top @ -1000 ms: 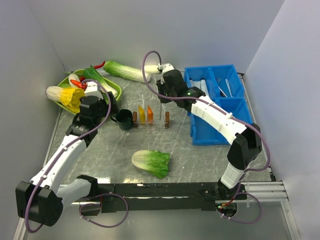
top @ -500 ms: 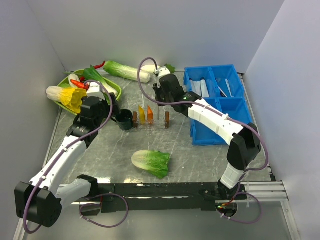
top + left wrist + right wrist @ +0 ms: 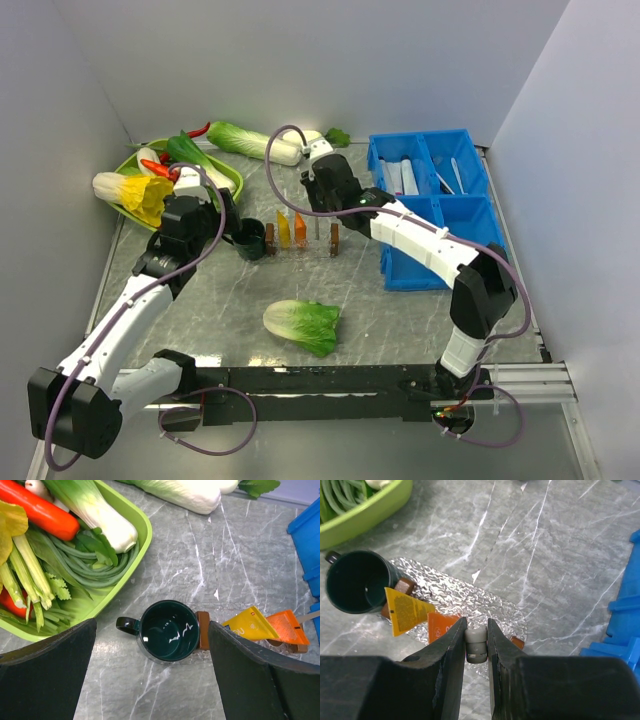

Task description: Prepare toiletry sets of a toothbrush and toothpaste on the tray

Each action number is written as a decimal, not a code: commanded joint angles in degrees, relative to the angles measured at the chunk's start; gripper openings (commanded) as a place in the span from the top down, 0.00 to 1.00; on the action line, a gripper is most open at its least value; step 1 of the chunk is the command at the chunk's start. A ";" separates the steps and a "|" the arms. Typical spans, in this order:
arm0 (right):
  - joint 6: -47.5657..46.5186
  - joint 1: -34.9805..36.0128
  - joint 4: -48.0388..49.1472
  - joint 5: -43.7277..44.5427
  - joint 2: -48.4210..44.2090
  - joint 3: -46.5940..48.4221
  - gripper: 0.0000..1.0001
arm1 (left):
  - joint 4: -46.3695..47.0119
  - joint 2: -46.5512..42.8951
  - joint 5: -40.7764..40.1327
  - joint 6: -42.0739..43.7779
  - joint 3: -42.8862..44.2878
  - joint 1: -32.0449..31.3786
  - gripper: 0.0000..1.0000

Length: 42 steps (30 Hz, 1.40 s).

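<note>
A grey marble-patterned surface (image 3: 400,320) is being enclosed on three sides by plain pale walls (image 3: 380,60) and is being lit evenly.

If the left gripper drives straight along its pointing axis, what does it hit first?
Most likely the dark green mug, which sits centred between the fingers of the open left gripper in the wrist view. How far off it is remains unclear from these pictures.

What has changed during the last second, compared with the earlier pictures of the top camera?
The right gripper, shut on the thin pale toothbrush, moved left, away from the blue plastic bin, and is now above the clear silvery tray. Nothing was taken or let go. The left gripper stayed open over the dark green mug. The yellow toothpaste tube and orange toothpaste tube stayed on the tray.
</note>
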 commanded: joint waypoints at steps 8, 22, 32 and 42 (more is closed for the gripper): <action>-2.82 0.65 -0.98 1.15 3.69 3.96 0.94 | 1.62 -1.75 -0.98 0.94 -1.04 -0.21 0.04; -1.76 0.91 -1.24 1.06 3.96 3.17 0.95 | 1.71 -2.10 -0.90 0.95 -1.57 -0.21 0.04; -1.41 1.00 -1.69 1.32 4.40 2.73 0.95 | 1.79 -2.54 -0.72 0.77 -2.18 -0.21 0.04; -0.36 1.27 -0.45 1.41 4.75 0.80 0.95 | 1.71 -2.80 -0.81 1.03 -2.62 -0.30 0.04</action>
